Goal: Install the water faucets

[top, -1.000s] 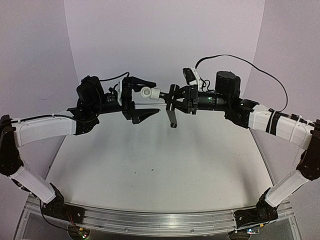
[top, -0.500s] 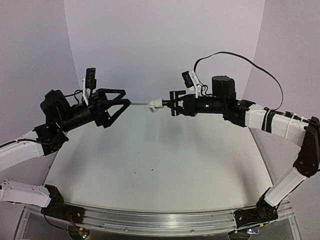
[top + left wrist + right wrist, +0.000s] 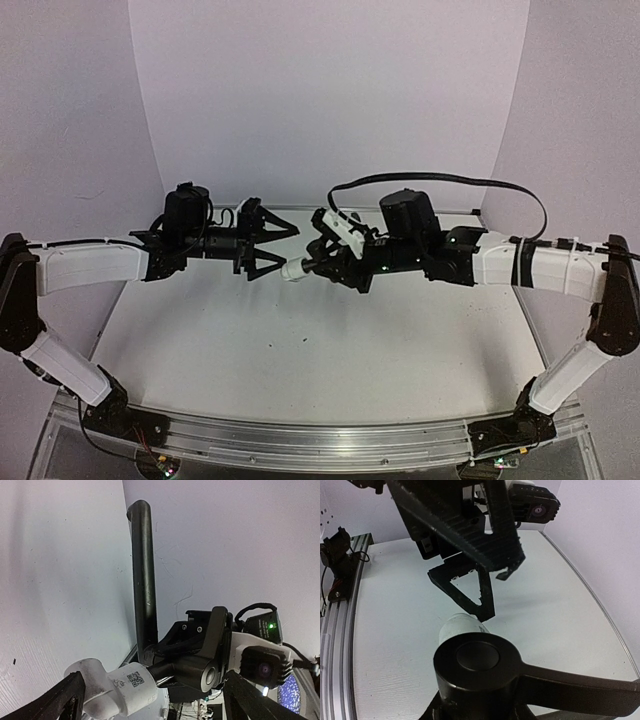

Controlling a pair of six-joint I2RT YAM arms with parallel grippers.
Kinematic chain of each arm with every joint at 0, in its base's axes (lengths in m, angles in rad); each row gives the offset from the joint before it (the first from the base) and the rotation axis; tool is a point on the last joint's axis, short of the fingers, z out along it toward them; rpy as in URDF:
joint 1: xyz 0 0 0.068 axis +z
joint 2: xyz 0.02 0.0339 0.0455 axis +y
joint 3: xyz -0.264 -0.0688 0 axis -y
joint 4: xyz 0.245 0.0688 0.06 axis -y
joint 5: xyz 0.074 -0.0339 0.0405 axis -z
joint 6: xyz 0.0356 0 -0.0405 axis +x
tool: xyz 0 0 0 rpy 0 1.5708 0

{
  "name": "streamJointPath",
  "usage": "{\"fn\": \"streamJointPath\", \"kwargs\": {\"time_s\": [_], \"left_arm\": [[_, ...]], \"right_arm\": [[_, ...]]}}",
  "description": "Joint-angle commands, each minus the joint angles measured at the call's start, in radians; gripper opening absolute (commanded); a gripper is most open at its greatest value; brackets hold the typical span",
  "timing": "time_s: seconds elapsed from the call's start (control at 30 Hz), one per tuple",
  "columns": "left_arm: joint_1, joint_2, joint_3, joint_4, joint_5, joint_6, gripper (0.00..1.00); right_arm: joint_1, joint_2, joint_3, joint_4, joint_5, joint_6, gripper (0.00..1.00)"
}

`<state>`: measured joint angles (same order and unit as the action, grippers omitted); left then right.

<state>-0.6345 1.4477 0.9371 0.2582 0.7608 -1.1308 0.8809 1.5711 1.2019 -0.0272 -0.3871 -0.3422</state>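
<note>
Left wrist view: white fitting [image 3: 117, 692] low in frame, joined to the foot of black spout [image 3: 145, 580], both in mid-air above the table [image 3: 300, 360], between the arms. Clenched at the spout's foot by right gripper [image 3: 318, 265]; left gripper [image 3: 283, 247] splayed, fingers either side of the fitting. Could cock or pop the fitting off if closed off-centre. Stands near upright here, tip bent over at top; fitting aimed at left gripper.

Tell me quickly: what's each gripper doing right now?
Left gripper: open, holding nothing.
Right gripper: closed on the black spout, with the white fitting on its end.
</note>
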Motion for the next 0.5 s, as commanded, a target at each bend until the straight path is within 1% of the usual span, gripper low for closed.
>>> {"fn": "streamJointPath", "kwargs": {"time_s": [0.0, 0.2, 0.47], "left_arm": [[-0.004, -0.023, 0.036, 0.017, 0.064, -0.112, 1.00], [-0.004, -0.006, -0.019, 0.018, -0.027, -0.207, 1.00], [-0.002, 0.027, -0.010, 0.018, -0.070, -0.246, 0.98]], "right_arm": [[0.025, -0.037, 0.007, 0.162, 0.140, -0.071, 0.00], [0.037, -0.069, -0.035, 0.224, 0.185, -0.082, 0.00], [0.041, -0.113, -0.070, 0.237, 0.231, -0.101, 0.00]]}}
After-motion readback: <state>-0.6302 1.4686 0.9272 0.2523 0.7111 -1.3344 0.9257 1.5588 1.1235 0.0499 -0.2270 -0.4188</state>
